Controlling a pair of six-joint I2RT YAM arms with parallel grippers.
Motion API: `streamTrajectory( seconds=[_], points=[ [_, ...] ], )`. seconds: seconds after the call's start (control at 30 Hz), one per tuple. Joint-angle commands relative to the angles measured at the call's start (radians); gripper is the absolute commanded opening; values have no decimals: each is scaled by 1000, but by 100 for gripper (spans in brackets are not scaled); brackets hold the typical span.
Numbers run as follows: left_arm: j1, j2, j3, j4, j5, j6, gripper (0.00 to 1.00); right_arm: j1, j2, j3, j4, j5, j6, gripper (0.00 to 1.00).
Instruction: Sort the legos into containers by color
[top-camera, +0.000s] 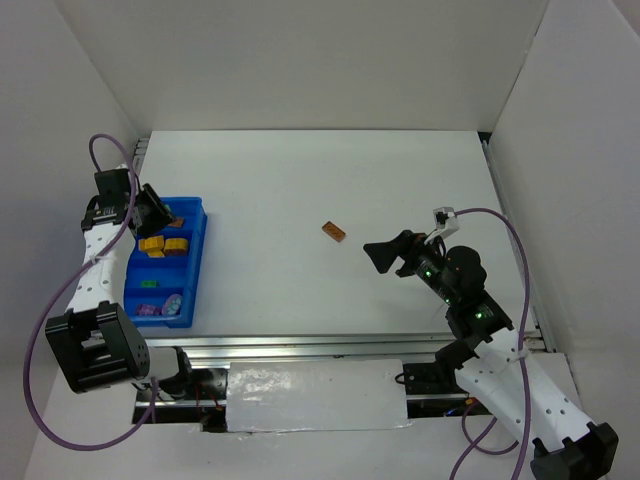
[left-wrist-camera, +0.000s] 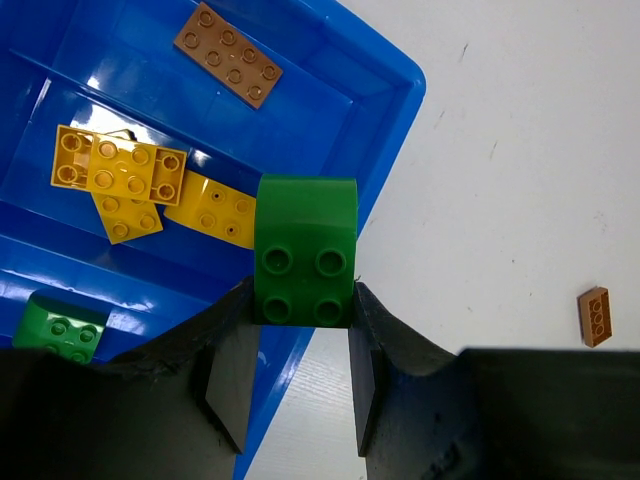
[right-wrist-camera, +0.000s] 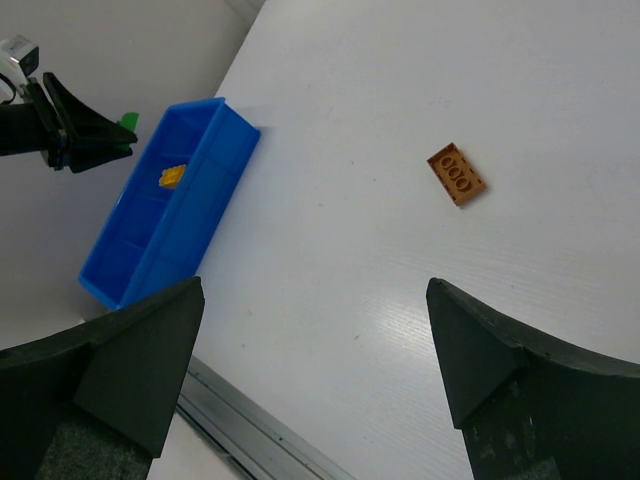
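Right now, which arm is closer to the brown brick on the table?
Right. The right gripper hangs open near the brown brick; the left gripper is away over the blue tray, holding a green brick.

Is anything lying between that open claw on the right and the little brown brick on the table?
Nothing visible: only white table lies between the right gripper and the brown brick.

We count one blue tray (left-wrist-camera: 400, 75), three yellow bricks (left-wrist-camera: 120, 165), two brown bricks (left-wrist-camera: 228, 55), one green brick (left-wrist-camera: 305, 235) and a second green brick (left-wrist-camera: 60, 330), plus purple bricks (top-camera: 150, 310) too small to count.
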Motion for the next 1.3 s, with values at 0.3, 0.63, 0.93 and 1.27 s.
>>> streamTrajectory(
  seconds=[0.3, 0.63, 0.93, 1.27],
  points=[
    [8, -4, 5, 7, -18, 10, 0, -5, -26, -3, 10, 9, -11, 100],
    [9, -1, 7, -8, -49, 7, 0, -5, -23, -3, 13, 6, -9, 100],
    [29, -33, -24, -17, -98, -59, 0, -4, -26, 0, 5, 6, -11, 100],
    [37, -300, -228, -109, -405, -320, 0, -5, -34, -3, 10, 1, -8, 100]
  ],
)
